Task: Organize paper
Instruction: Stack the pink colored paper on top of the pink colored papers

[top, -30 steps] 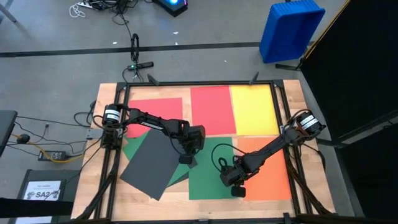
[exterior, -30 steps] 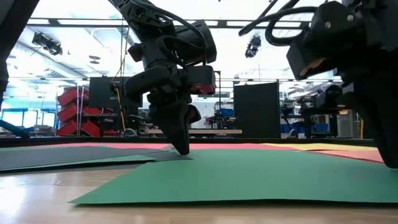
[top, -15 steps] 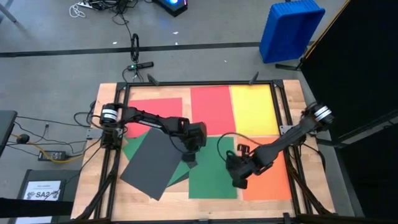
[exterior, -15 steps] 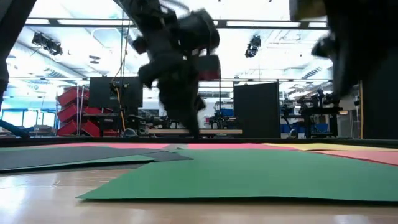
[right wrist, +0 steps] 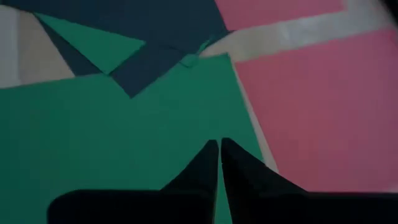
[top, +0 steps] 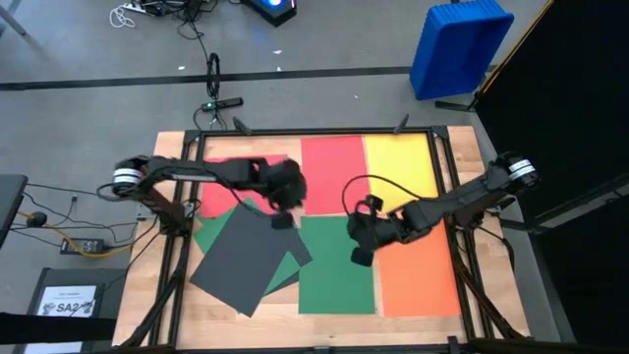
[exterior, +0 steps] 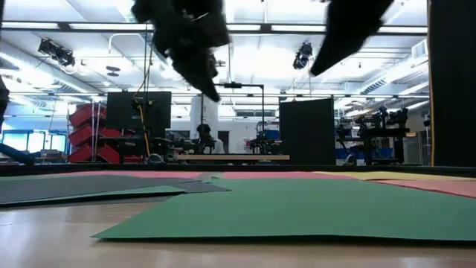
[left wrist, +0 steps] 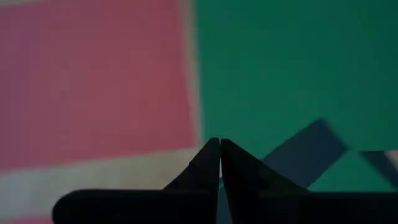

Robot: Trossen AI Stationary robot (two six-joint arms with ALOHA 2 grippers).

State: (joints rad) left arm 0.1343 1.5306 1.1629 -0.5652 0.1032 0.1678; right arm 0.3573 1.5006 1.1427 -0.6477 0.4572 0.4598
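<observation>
Both arms lifted since before, left gripper [top: 282, 218] and right gripper [top: 358, 256] closed, empty, above green paper [top: 337, 265]

Coloured matte paper sheets lie flat: red [top: 334, 173], yellow [top: 401, 173], orange [top: 418, 277], green [top: 336, 280]; a tilted dark grey sheet [top: 241, 258] overlaps another green one.

"SA2" printed on small white sheet [top: 75, 301], floor left of table [top: 147, 295]

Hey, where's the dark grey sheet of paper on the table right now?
In the high view the dark grey sheet lies tilted at the table's front left, overlapping a green sheet, just below the left gripper in that picture.
</observation>
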